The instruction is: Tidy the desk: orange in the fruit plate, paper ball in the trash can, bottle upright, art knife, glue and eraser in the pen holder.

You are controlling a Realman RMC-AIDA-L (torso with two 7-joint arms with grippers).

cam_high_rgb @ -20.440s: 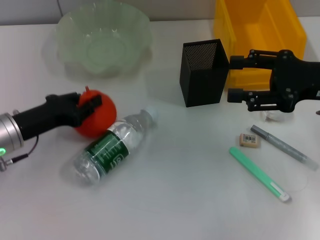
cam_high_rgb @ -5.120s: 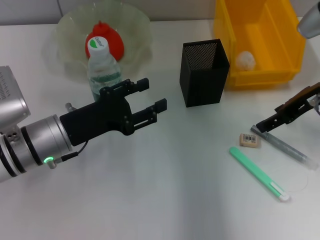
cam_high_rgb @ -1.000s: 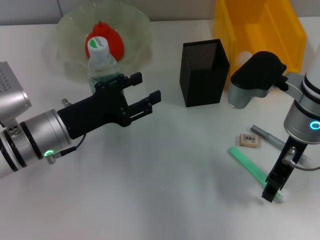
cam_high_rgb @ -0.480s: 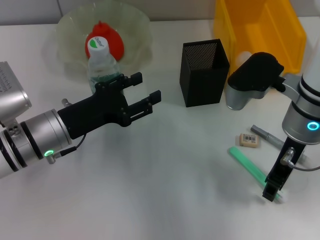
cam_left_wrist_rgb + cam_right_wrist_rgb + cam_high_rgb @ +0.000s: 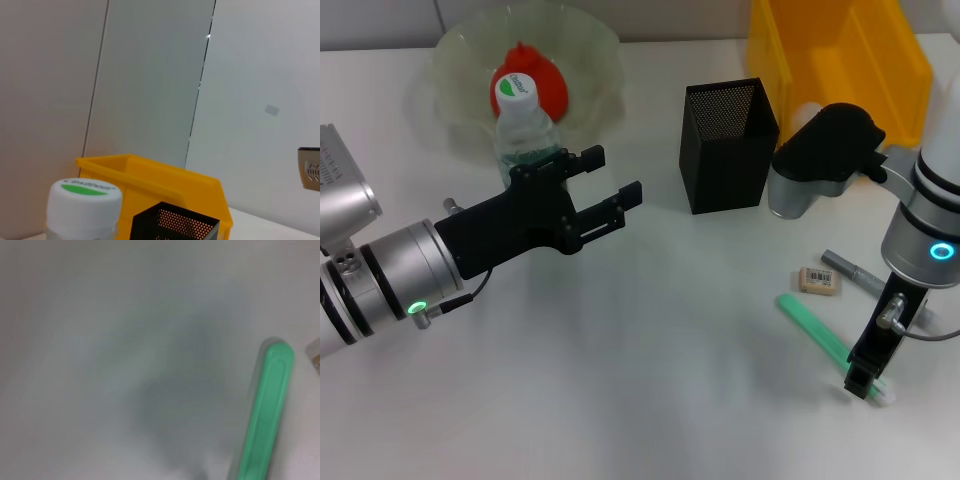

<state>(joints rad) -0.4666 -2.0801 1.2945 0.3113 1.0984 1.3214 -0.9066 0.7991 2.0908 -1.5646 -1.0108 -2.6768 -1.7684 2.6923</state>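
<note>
The orange lies in the pale-green fruit plate. In front of it the bottle stands upright, its cap close in the left wrist view. My left gripper hovers open just right of the bottle, holding nothing. The black mesh pen holder stands mid-table. The beige eraser, the grey pen-shaped glue and the green art knife lie on the table at the right. My right gripper points down at the knife's near end. The knife shows at the right of the right wrist view.
The yellow trash can stands at the back right, with a bit of the white paper ball showing behind my right arm. The bin and holder also appear in the left wrist view.
Over the last second my right arm has leaned slightly left while its gripper stays at the knife's near end. The left arm has not moved.
</note>
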